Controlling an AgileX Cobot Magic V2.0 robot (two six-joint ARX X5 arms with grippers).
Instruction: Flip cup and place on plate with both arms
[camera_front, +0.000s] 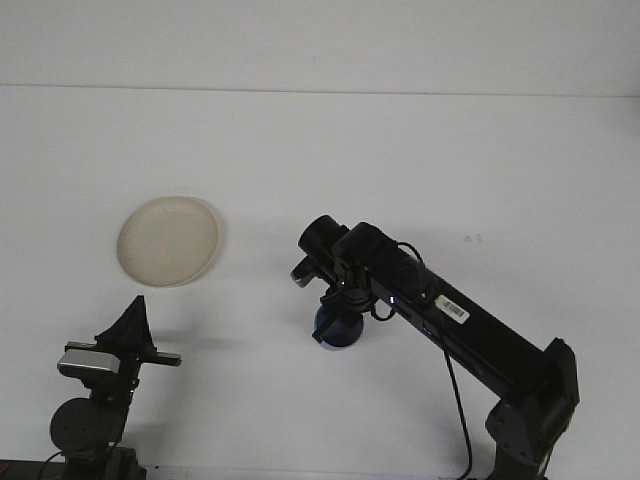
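While right gripper (333, 318) grips blue cup (338, 329), white table (400, 160) bears cream plate (168, 240).

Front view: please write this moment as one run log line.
right gripper: on blue cup, low at table | left gripper: idle, empty | plate: empty, left of cup

The right hand (335, 312) points down over the blue cup (336, 328), and its wrist housing covers the cup's upper part, so only the lower body and a bit of rim show. Whether the cup stands mouth up or mouth down cannot be told, nor how the fingers sit on it. The left hand (133, 318) is a dark silhouette near the worktop's (300, 170) front left corner. Both arm bases are cut off by the bottom edge.
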